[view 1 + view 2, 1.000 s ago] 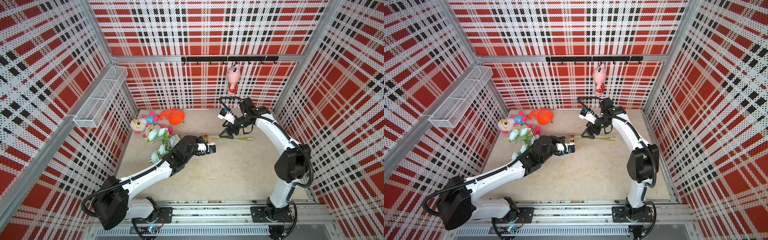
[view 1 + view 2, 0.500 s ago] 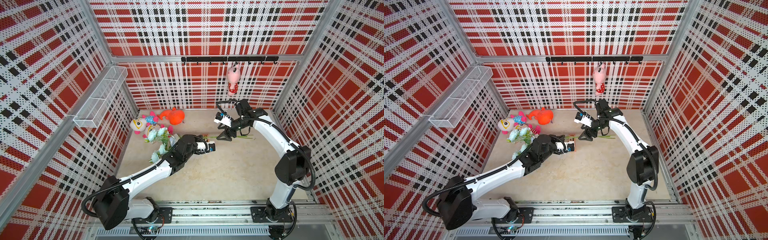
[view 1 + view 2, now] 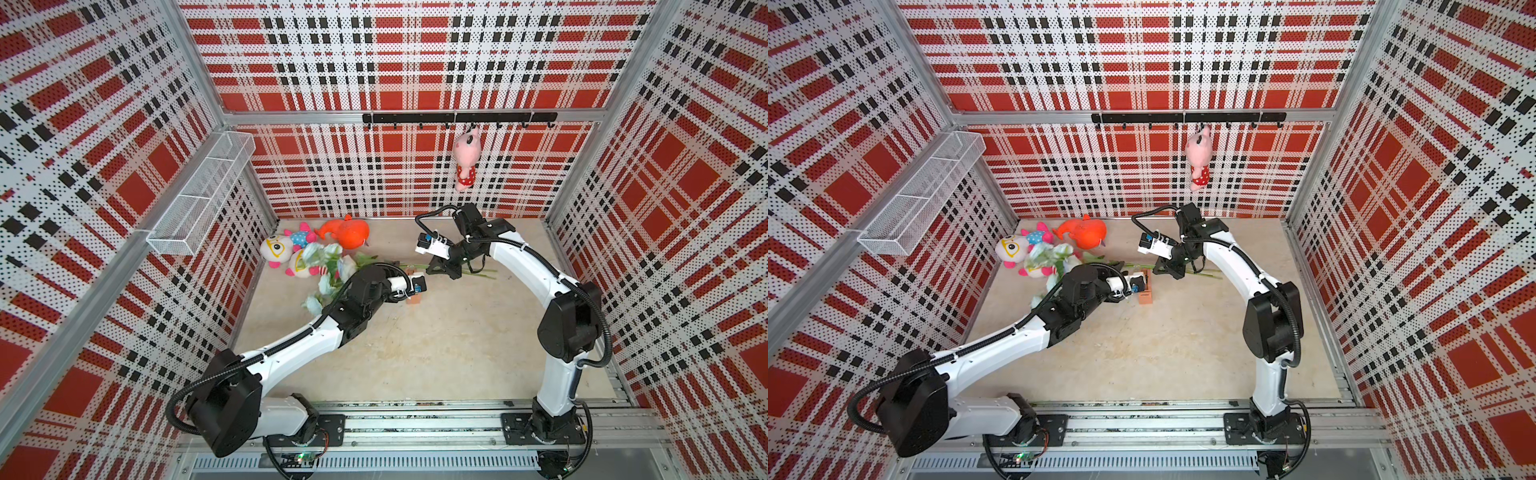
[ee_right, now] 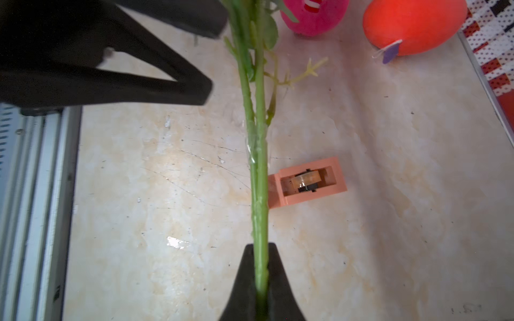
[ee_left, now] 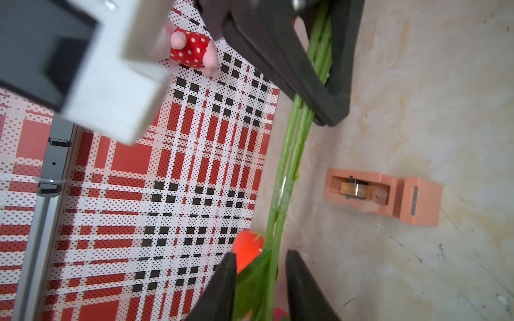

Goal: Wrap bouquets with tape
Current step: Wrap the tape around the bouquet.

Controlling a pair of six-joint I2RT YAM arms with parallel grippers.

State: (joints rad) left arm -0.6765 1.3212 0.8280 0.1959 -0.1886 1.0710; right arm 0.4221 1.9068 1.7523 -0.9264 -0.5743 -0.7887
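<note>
Handover of the bouquet [image 3: 332, 262] is in hand: right jaws pinch shut on its stems [image 4: 258, 180], left jaws stand partly open around them, gripping nothing. Blooms [image 3: 318, 250] lie far left by the plush toys [image 3: 276, 249]; the tape [image 5: 383, 198] sits on the tabletop [image 3: 436, 332] just near of the stems. Next, probably, the left arm [image 3: 299, 340] stays at the bouquet and shuts its jaws again. A second ago left jaws were shut, right ones wide open.

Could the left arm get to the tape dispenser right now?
Probably yes. The tape dispenser stands uncovered on the table close by the left gripper, whose jaws are open around the bouquet stems; the right gripper grips those.
</note>
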